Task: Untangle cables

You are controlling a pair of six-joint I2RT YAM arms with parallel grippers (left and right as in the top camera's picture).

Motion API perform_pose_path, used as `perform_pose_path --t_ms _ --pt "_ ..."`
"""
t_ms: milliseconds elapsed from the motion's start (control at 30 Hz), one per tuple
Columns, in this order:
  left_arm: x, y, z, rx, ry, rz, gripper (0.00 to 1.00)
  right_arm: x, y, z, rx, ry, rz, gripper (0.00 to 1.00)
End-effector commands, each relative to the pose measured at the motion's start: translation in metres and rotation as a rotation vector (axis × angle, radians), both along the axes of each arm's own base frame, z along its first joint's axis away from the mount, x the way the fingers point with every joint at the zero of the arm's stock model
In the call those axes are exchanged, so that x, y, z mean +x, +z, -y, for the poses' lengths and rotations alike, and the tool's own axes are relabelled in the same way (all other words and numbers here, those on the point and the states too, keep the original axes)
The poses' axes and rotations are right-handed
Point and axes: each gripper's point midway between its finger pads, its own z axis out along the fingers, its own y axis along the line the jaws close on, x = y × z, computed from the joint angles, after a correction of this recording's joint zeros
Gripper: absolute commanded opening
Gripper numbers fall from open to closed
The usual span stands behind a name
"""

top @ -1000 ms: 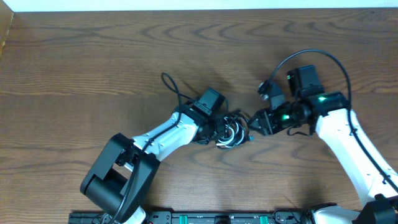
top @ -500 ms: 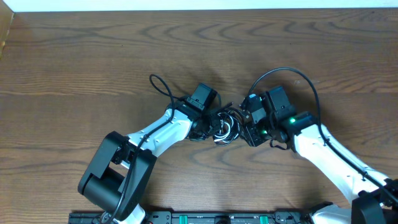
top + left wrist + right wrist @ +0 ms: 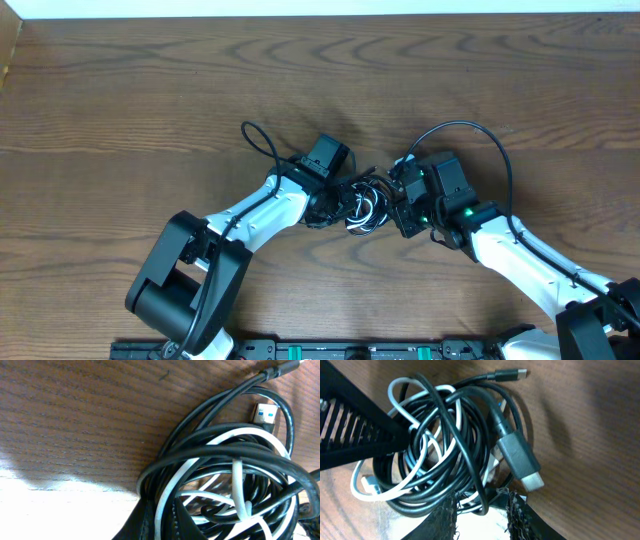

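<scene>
The cables [image 3: 365, 204] lie as one tangled coil of black cords and a white one, mid-table between both arms. In the left wrist view the coil [image 3: 225, 475] fills the right side, and my left gripper [image 3: 162, 516] is shut on a white strand and black strands at the coil's edge. My right gripper [image 3: 482, 517] reaches the coil [image 3: 435, 445] from the other side. Its jaws stand apart, with a thin black loop hanging in the gap. A USB plug [image 3: 521, 463] and a small plug [image 3: 512, 373] stick out of the coil.
Thick black wires arch from each arm: one loop left of the left wrist [image 3: 258, 137], one over the right wrist [image 3: 480, 135]. The left gripper's ribbed finger [image 3: 355, 427] crosses the right wrist view. Bare wood table [image 3: 150, 90] surrounds the coil.
My right gripper has moved left up to the coil and its jaws have narrowed around a black loop. The left gripper shifted slightly left, still holding the coil.
</scene>
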Motion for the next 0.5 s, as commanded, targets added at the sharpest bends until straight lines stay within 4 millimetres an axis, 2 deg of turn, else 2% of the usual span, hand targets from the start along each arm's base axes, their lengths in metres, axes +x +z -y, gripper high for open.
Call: perform_pose_path --t_ms 0,267,467 --pt "-0.0065 -0.0082 -0.0027 0.005 0.012 -0.04 0.08 -0.0005 -0.0035 0.0011 -0.014 -0.011 0.011 0.3" --pt "-0.007 -0.0078 -0.0018 -0.004 0.063 -0.068 0.08 -0.0002 -0.0043 0.0027 -0.022 -0.016 0.012 0.28" --pt "-0.007 -0.0078 -0.0018 -0.004 0.063 -0.068 0.08 -0.0021 -0.0129 0.0036 -0.033 -0.015 -0.01 0.29"
